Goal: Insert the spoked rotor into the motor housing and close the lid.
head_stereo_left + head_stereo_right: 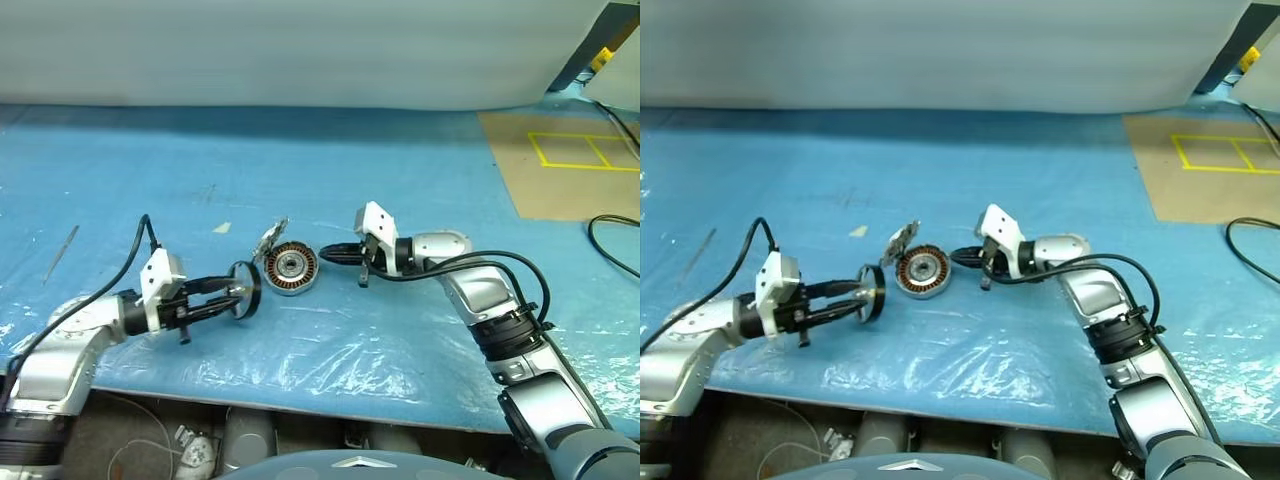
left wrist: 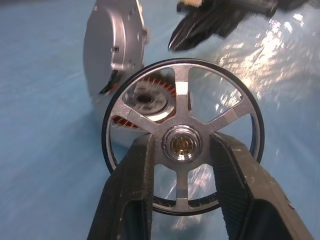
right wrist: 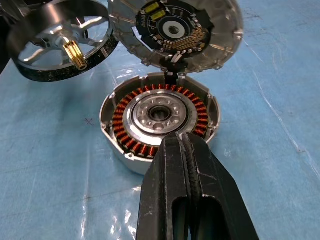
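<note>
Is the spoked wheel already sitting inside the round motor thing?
No, the spoked rotor is held up beside the motor housing by the left gripper, and the housing's copper windings lie uncovered.

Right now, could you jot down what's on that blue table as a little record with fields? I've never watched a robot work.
Surface: blue plastic-covered table
Motor housing: lies on the table, open, copper windings showing
Lid: hinged up at the housing's edge, standing open
Spoked rotor: off the table, beside the housing, not yet inserted
Left gripper: shut on the spoked rotor, a finger on each side of its hub
Right gripper: shut, tips at the housing's rim
</note>
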`<state>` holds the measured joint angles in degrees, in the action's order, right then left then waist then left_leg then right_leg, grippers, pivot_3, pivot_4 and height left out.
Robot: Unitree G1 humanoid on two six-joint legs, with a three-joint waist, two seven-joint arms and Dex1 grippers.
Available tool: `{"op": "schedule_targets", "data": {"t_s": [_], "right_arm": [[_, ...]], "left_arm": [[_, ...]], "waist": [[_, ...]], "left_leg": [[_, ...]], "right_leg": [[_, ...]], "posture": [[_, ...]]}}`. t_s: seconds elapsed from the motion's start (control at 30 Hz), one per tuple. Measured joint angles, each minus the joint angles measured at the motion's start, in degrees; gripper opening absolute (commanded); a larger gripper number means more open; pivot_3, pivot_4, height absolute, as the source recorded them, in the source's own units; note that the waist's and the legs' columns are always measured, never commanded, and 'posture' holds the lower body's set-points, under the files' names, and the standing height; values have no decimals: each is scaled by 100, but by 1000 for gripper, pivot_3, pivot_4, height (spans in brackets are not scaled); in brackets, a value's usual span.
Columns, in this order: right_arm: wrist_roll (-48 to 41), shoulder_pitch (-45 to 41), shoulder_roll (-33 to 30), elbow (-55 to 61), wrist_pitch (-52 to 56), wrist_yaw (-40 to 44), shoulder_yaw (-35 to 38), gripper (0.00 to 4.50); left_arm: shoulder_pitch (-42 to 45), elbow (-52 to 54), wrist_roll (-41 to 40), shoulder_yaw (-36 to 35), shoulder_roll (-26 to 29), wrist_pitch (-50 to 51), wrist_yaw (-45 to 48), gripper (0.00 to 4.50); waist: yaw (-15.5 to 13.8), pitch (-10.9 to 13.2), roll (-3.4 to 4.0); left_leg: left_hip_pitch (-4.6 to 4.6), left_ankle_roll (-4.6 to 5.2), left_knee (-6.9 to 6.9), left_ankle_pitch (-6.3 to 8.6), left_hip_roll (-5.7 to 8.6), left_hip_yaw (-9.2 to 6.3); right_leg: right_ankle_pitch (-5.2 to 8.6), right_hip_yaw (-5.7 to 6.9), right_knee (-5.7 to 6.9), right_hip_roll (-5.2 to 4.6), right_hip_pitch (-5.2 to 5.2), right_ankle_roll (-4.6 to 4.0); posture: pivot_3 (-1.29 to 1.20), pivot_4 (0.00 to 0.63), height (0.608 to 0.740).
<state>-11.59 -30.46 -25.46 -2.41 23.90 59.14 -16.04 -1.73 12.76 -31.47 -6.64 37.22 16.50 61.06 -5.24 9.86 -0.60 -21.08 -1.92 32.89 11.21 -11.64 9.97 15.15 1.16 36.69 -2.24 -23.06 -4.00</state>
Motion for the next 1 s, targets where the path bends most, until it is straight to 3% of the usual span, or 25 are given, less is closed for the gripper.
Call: {"op": "schedule_targets", "data": {"t_s": [0.3,0.57,0.8,1.0], "right_arm": [[19,-1,-18,-1,-81,-5,0,0],[26,34,-79,-1,-75,-13,-1,0],[51,65,-79,-7,-91,-18,-12,0],[70,62,-9,-38,-107,-16,-48,0]], "left_arm": [[203,112,-57,287,-816,283,-745,1331],[-109,123,-218,371,-686,414,-355,1331],[-534,191,-550,341,-198,793,187,1331],[2,-69,-63,431,-784,347,-377,1331]], "waist": [[97,0,1],[130,-1,2],[132,1,5],[121,2,9]], "left_leg": [[0,2,5,-3,2,-4],[6,3,4,-2,2,-4],[7,3,4,-2,1,-4],[6,8,10,-5,4,-4]], "right_leg": [[-9,-4,-1,4,3,16],[-5,-4,-1,4,6,8],[0,-5,-2,5,6,2],[-2,-5,-2,-1,13,3]], "posture": [[0,150,740],[0,150,740],[0,150,740],[0,150,740]]}}
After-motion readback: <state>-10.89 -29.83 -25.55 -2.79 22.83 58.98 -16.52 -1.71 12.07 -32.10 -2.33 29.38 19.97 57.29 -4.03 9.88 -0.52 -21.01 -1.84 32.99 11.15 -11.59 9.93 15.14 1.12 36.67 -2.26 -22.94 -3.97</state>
